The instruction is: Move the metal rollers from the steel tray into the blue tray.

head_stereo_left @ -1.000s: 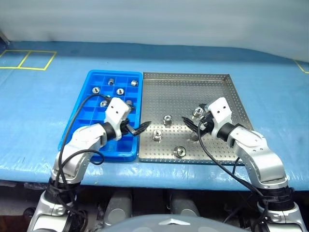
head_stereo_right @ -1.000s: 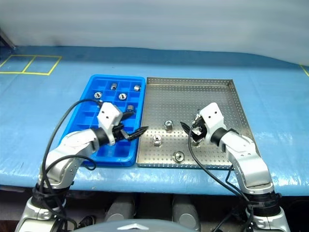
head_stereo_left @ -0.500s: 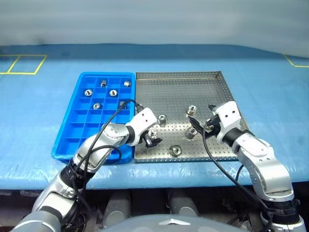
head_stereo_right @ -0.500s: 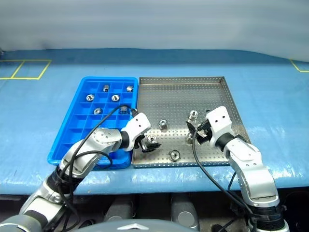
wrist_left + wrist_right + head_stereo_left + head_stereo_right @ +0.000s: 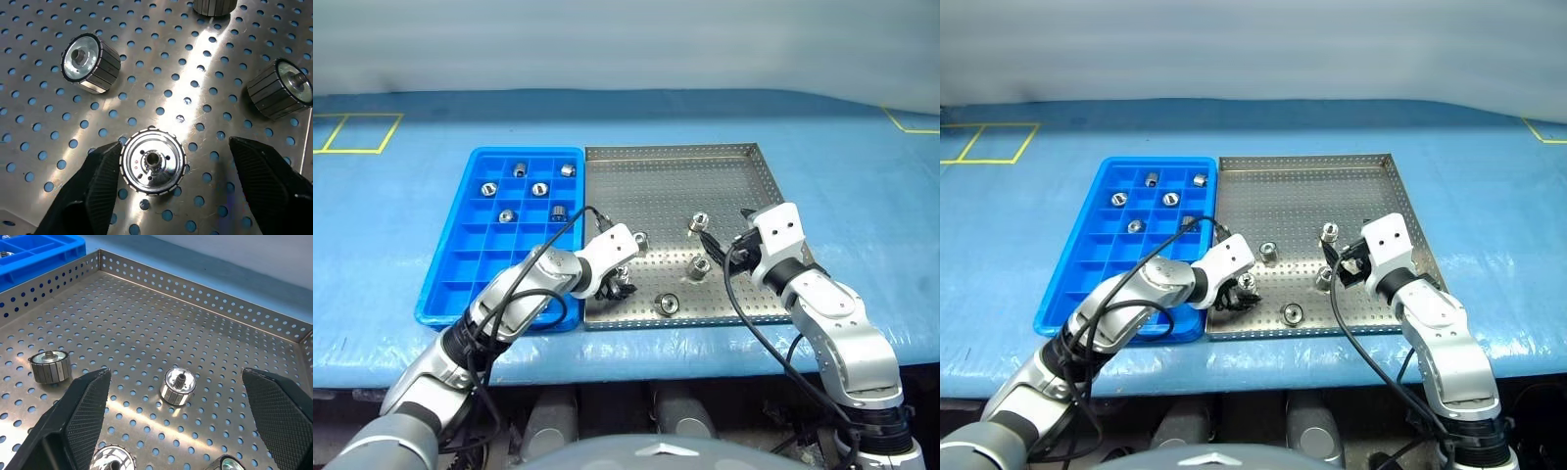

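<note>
The steel tray sits beside the blue tray, touching it. The left gripper straddles an upright metal roller near the steel tray's front-left corner; jaws partly open, one finger touching, nothing gripped yet. The right gripper stands wide open, empty.

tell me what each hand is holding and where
Nothing held yet. The left hand straddles an upright metal roller, one finger at its rim. The right hand is open.

Metal roller cut off (top edge), another half cropped
</note>
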Controlling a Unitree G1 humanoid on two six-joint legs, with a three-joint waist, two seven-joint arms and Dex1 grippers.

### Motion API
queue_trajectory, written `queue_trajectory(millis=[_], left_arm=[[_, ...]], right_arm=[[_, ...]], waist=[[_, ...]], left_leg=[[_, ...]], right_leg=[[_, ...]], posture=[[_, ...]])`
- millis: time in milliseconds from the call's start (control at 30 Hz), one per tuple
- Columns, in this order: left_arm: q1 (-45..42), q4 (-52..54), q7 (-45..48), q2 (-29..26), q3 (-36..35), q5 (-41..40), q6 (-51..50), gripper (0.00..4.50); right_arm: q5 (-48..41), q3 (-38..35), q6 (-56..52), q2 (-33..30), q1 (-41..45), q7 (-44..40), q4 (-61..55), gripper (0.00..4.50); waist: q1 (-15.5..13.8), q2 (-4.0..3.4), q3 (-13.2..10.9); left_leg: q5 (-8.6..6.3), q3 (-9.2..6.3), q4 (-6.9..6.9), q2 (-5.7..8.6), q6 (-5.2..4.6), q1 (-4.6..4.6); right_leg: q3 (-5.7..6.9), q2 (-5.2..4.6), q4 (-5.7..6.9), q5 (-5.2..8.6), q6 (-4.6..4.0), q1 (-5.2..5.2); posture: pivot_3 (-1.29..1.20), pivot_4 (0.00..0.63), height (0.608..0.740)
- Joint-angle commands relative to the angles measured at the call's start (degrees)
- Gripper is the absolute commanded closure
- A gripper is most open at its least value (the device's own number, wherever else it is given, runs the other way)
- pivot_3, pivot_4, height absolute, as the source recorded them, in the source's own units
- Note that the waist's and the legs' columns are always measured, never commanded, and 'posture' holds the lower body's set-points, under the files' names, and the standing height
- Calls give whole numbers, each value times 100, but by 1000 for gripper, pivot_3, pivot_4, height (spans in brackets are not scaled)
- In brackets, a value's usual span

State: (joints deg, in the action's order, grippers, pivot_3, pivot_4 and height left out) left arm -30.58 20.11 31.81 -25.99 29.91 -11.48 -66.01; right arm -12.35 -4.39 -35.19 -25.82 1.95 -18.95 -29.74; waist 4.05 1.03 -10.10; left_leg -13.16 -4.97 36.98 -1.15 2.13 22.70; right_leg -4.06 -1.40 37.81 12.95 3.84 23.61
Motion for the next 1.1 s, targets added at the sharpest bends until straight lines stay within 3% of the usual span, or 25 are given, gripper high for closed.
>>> queue_trajectory(millis=[33, 167, 267, 467, 567, 733, 933, 1100], left_arm=[[-62, -47, -105, 2, 41, 121, -24, 1934], [-37, -59, -114, -36, 137, 149, 25, 1934], [-15, -38, -130, -17, 115, 153, 14, 2827], [52, 53, -98, 68, -131, 61, 104, 2868], [142, 136, -75, 361, -702, -222, 220, 2868], [183, 510, 166, 891, -2301, -1267, 291, 2868], [487, 1162, -57, -276, -2660, -843, 669, 2868], [867, 1429, -924, -614, -3001, -226, 638, 2868]], right_arm=[[31, -95, 164, 68, 73, 71, -132, 0], [59, -108, 159, 93, 83, 83, -121, 0], [67, -127, 166, 102, 102, 94, -101, 0], [91, -107, 170, 134, 143, 119, -53, 0], [113, -75, 174, 168, 143, 123, -39, 0], [52, -31, 160, 141, 57, -23, -120, 0], [-533, 11, 209, -125, -226, -835, -592, 0], [-949, 221, 160, -109, -242, -1189, -772, 0]], waist=[[5, 0, 0], [4, 0, 0], [6, 0, 0], [10, 0, 0], [-7, 0, 0], [-29, 0, 0], [1, -4, -2], [-71, 2, -5]], left_leg=[[0, 0, -1, -1, 0, 0], [0, 1, -1, 0, 0, 0], [0, 1, -1, 0, 0, -1], [0, 1, 0, -1, 0, -2], [0, 1, 0, 0, 0, 0], [0, 1, 2, 0, 0, 8], [-1, 1, -12, -3, -2, -3], [-2, 0, -3, -2, -2, 1]], right_leg=[[0, 1, 1, 0, 0, 0], [-1, 0, 0, -1, 1, -1], [-2, 0, 1, 0, 1, 0], [-2, 1, 2, -1, 1, 0], [-2, 0, 1, -2, 3, 1], [-1, -1, 0, -8, 13, 5], [-2, 2, 2, -9, 16, 5], [-1, 0, -2, -8, 14, 1]], posture=[[-64, 150, 740], [-60, 150, 740], [-58, 150, 740], [-54, 150, 740], [-54, 150, 740], [-49, 150, 740], [-20, 150, 740], [21, 150, 740]])
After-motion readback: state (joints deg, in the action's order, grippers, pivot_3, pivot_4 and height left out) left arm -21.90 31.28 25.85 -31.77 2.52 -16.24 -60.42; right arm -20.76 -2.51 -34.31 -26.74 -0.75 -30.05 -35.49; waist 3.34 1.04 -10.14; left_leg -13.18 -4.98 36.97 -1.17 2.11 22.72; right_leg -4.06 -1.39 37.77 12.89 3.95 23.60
